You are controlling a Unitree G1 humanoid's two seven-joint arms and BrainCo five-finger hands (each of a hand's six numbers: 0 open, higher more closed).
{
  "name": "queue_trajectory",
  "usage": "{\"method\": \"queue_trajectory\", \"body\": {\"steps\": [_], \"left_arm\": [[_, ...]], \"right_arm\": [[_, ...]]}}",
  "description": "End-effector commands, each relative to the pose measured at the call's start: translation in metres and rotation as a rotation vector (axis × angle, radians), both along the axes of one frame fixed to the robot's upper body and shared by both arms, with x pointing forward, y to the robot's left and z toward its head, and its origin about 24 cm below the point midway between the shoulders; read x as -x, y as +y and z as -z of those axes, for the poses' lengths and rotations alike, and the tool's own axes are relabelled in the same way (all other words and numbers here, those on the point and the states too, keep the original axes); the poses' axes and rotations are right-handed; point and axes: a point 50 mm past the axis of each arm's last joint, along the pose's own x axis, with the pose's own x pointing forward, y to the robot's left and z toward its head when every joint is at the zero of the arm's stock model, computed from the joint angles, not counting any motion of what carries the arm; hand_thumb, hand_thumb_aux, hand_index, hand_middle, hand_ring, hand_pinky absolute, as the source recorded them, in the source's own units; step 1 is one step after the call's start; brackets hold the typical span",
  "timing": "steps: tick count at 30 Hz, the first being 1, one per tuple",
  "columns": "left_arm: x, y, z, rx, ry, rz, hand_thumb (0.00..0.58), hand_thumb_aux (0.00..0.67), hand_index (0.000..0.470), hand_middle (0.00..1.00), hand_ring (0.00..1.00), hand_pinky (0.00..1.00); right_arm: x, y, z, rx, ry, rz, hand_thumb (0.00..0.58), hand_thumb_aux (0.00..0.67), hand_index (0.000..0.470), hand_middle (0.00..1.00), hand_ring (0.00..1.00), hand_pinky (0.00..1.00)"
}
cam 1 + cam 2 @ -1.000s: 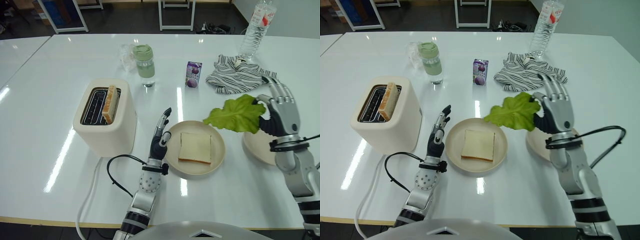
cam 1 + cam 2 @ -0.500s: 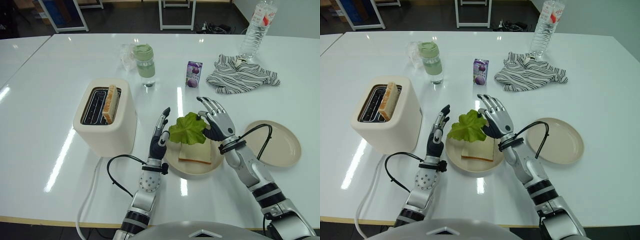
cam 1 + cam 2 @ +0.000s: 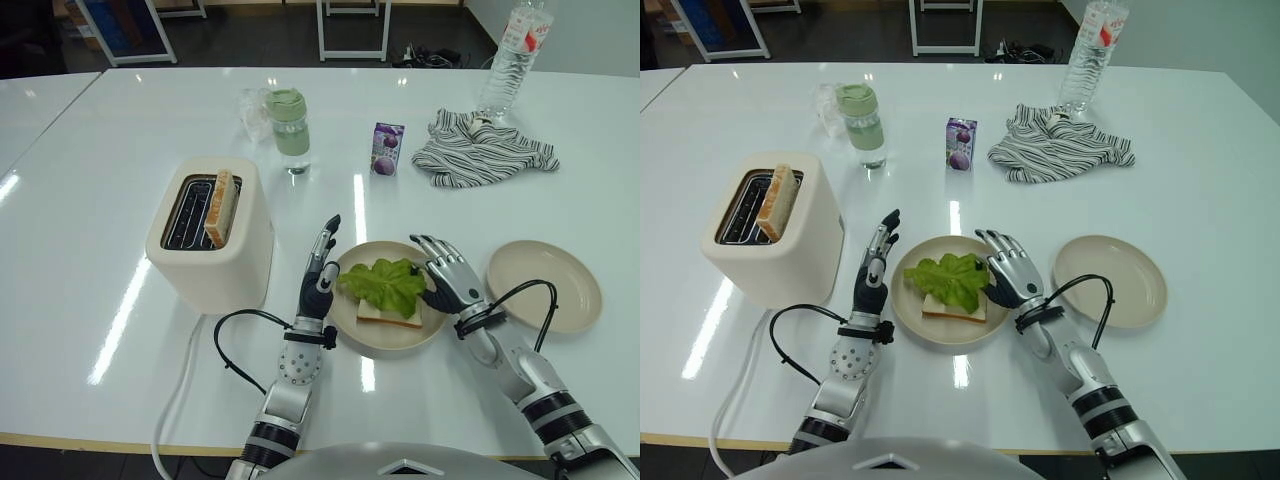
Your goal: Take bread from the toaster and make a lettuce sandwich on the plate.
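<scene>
Lettuce, held aloft earlier, is now being lowered over the bread slice; the right hand, still pinching it, is best lowered and opened before lifting off.

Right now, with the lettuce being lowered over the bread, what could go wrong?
The right hand still pinches the edge of the lettuce, so pulling away before letting go could drag the leaf off the bread. The left hand stands close beside the plate and might bump it when going for the slice in the toaster.
</scene>
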Motion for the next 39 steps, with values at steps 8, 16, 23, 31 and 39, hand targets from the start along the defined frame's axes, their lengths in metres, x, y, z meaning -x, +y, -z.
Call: {"method": "queue_trajectory", "body": {"steps": [8, 16, 23, 31, 39], "left_arm": [[0.001, -0.003, 0.003, 0.006, 0.024, -0.01, 0.0, 0.0, 0.0, 0.0, 0.0, 0.0], [0.001, -0.003, 0.004, 0.002, 0.028, -0.009, 0.0, 0.0, 0.0, 0.0, 0.0, 0.0], [0.001, -0.002, 0.005, -0.001, 0.03, -0.011, 0.0, 0.0, 0.0, 0.0, 0.0, 0.0], [0.001, -0.001, 0.005, -0.001, 0.03, -0.014, 0.0, 0.0, 0.0, 0.0, 0.0, 0.0], [0.002, -0.004, 0.0, -0.01, 0.003, -0.01, 0.0, 0.0, 0.0, 0.0, 0.0, 0.0]], "right_arm": [[0.007, -0.011, 0.0, 0.002, 0.014, 0.031, 0.58, 0.67, 0.47, 0.0, 0.0, 0.0], [0.013, -0.014, 0.01, 0.107, 0.086, -0.013, 0.568, 0.573, 0.402, 0.0, 0.0, 0.0], [0.014, -0.03, 0.008, 0.188, 0.079, 0.029, 0.0, 0.0, 0.0, 0.0, 0.0, 0.0], [0.023, -0.066, -0.012, 0.364, 0.037, 0.087, 0.0, 0.0, 0.0, 0.0, 0.0, 0.0], [0.046, -0.129, -0.094, 0.275, -0.124, 0.339, 0.0, 0.0, 0.0, 0.0, 0.0, 0.0]]}}
